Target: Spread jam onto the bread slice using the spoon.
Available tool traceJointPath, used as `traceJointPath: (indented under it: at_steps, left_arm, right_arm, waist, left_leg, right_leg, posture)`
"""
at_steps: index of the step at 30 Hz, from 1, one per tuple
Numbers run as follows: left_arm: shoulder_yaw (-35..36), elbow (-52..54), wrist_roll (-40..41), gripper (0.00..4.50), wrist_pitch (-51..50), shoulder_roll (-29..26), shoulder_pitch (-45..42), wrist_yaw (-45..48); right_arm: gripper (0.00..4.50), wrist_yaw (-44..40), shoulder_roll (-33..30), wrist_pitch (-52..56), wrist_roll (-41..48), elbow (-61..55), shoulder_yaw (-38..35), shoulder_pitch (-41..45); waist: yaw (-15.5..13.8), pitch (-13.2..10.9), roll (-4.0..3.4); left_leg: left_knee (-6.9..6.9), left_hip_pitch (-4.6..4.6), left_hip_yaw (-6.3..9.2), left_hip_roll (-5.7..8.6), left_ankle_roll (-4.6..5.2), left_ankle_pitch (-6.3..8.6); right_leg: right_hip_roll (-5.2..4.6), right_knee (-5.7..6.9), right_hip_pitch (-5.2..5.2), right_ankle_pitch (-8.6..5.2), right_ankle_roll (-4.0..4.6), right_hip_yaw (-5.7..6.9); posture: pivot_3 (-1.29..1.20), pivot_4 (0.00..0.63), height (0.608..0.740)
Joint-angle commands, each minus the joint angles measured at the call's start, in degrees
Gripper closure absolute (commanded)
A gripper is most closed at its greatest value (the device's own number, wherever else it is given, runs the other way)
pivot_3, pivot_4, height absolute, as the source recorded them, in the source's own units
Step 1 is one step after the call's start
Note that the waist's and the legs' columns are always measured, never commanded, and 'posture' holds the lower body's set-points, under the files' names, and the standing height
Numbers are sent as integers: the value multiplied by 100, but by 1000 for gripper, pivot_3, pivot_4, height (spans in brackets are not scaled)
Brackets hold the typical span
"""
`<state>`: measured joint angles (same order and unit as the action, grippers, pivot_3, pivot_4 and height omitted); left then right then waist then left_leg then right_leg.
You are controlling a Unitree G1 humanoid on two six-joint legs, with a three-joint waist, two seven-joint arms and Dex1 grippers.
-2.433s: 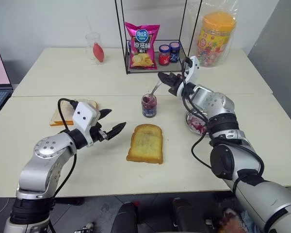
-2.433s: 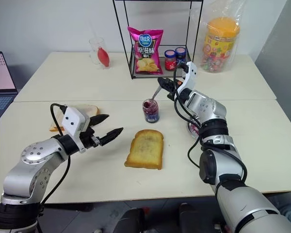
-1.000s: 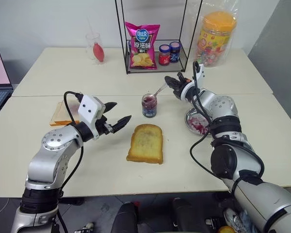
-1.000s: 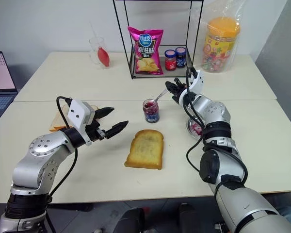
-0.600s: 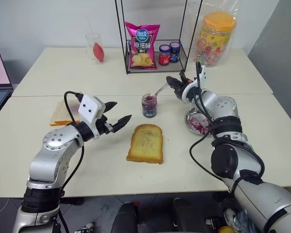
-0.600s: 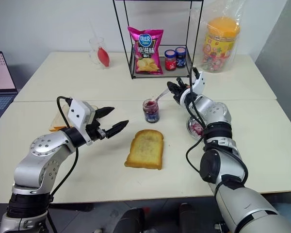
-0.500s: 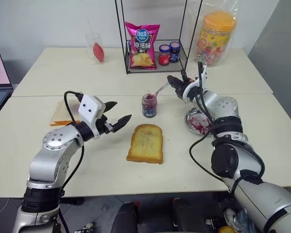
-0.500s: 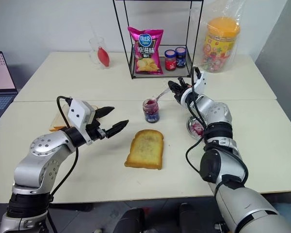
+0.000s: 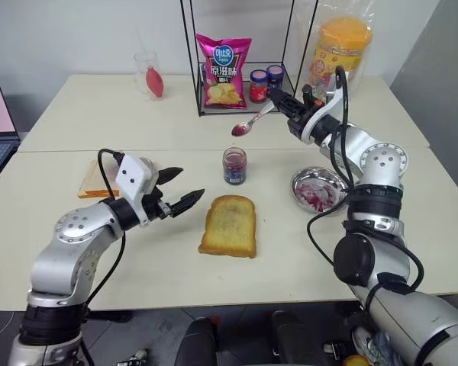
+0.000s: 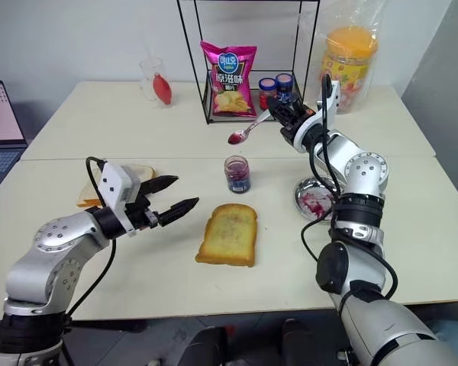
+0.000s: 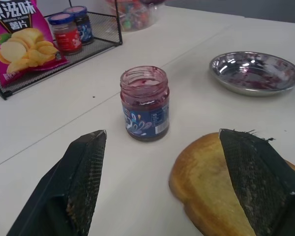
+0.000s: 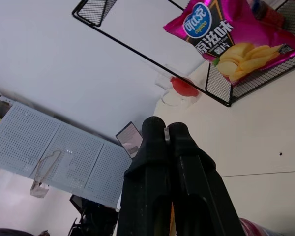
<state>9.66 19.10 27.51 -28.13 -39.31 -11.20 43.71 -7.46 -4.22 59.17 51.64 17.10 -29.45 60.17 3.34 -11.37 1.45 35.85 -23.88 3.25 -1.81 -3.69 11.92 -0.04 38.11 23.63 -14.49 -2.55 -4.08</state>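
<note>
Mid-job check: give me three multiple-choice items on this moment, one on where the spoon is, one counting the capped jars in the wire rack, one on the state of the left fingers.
1. Where is the spoon?
A. in the jam jar
B. in the air above the jam jar
C. on the bread slice

2. How many capped jars stand in the wire rack?
A. one
B. two
C. four

3. The left gripper has its fingers:
A. spread with nothing between
B. closed on the bread slice
C. closed on the steel dish

1 B: the right gripper holds it above the jam jar.
2 B: red label and blue label.
3 A: the gap between them shows clear.
</note>
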Motion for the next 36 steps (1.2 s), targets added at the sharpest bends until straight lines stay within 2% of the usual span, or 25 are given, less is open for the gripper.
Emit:
traceJointPath:
  at_steps: [1,7,11,14,19,28,32,36]
  left_arm:
    - [503,545,212,673,-50,-328,787,307]
    - [565,1092,173,673,160,-509,1960,646]
    - [388,1186,-155,673,576,-563,2411,835]
    - [357,1108,-216,673,657,-503,2410,819]
    - [210,1030,-311,673,709,-487,2214,823]
    - [-52,1054,-383,673,662,-469,1911,759]
    - [-157,1035,-424,673,674,-449,1786,717]
    - [-181,957,-456,673,752,-445,1765,721]
  right_arm:
    - [4459,-154,-26,608,474,-2104,860,-764]
    - [4459,-538,-161,430,179,-3310,2015,-1899]
    - [4459,-952,-289,-210,-507,-3301,2871,-2357]
    - [4459,-1195,-283,-672,-964,-3120,3345,-2556]
    - [4459,-1498,-270,-1218,-1499,-2778,3751,-2710]
    - [4459,-1883,-528,-1670,-2051,-2697,4004,-2827]
    - [4459,-2090,-918,-2556,-2862,-2784,4320,-2799]
    - [4459,-2184,-1098,-2909,-3127,-2858,4313,-2791]
  waist:
    - [15,1,1]
    - [28,-1,-2]
    - [19,0,-1]
    - [14,1,1]
    - [3,3,5]
    - [-2,3,5]
    - [-12,3,5]
    - [-18,5,7]
  left_leg:
    - [-3,-2,1,-3,0,0]
    - [-13,-8,-1,-8,1,1]
    - [-4,-4,-8,-7,0,0]
    - [3,0,-11,-7,0,-2]
    - [8,-1,-14,-7,1,-3]
    - [1,-3,-13,-8,0,-2]
    - [6,-2,-13,-8,0,-2]
    - [11,-1,-14,-6,0,-3]
  right_leg:
    - [2,-3,3,-1,1,0]
    - [1,6,21,-17,2,0]
    - [-1,4,17,-23,-10,-6]
    - [-1,1,14,-27,13,-6]
    - [-1,0,14,-19,5,-6]
    - [0,1,17,-14,-7,-3]
    - [0,1,15,-14,-8,-4]
    - [-1,0,11,-14,-7,-6]
  posture:
    - [0,150,740]
    - [0,150,740]
    - [0,150,740]
    - [0,150,740]
    - [0,150,740]
    - [0,150,740]
    - [0,150,740]
    - [0,150,740]
